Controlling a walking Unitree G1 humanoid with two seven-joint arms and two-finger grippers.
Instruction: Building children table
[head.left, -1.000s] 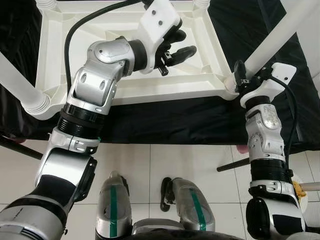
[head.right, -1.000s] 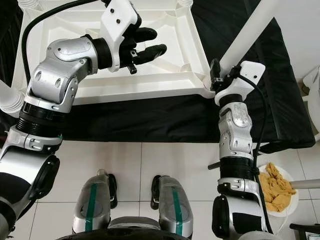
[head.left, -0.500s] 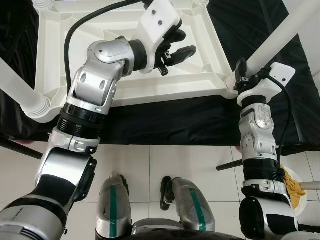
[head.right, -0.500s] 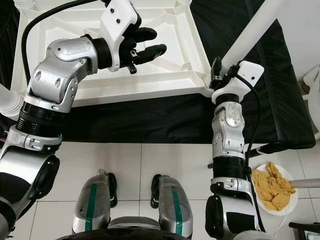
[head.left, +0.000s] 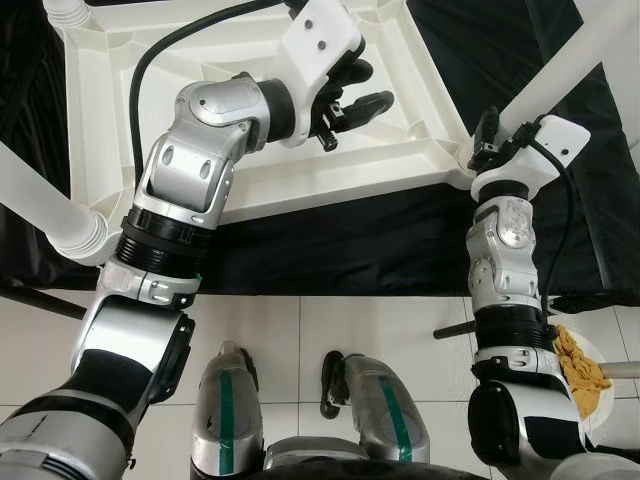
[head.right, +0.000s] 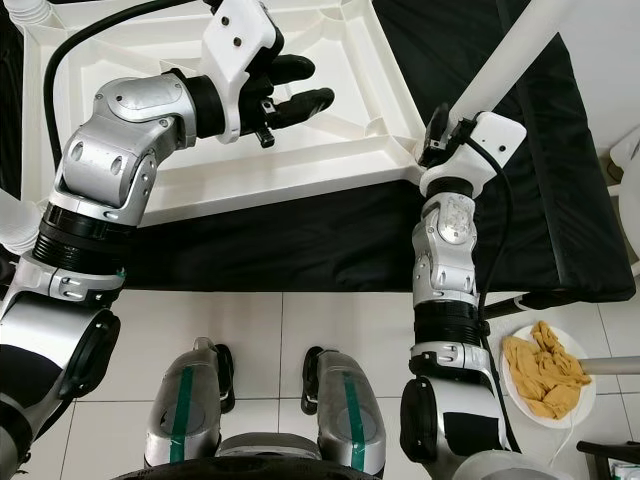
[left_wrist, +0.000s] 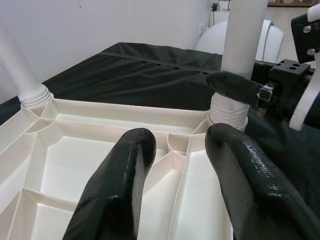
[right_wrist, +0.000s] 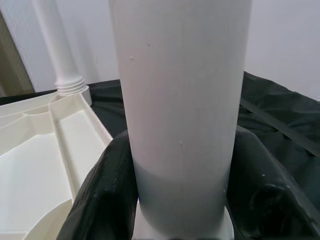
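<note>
The white plastic table top (head.left: 300, 170) lies upside down on a black cloth, its ribbed underside facing up. A white leg (head.left: 560, 60) rises from its near right corner. My right gripper (head.left: 490, 135) is shut around that leg just above the socket; in the right wrist view the leg (right_wrist: 180, 90) stands between the black fingers (right_wrist: 107, 195). My left gripper (head.left: 370, 87) hovers open over the middle of the underside, holding nothing. Another leg (head.left: 40, 195) stands at the near left corner.
The black cloth (head.left: 330, 240) hangs over the support's front edge. On the tiled floor at the right sits a white plate with a yellow crumpled thing (head.right: 545, 370). A dark rod (head.left: 455, 328) pokes out beside my right arm. My own legs (head.left: 230, 410) are below.
The table top has turned slightly, its near right corner going away from me and its near left corner coming toward me. My right arm has swung with it, still holding the leg. The left arm is unmoved.
</note>
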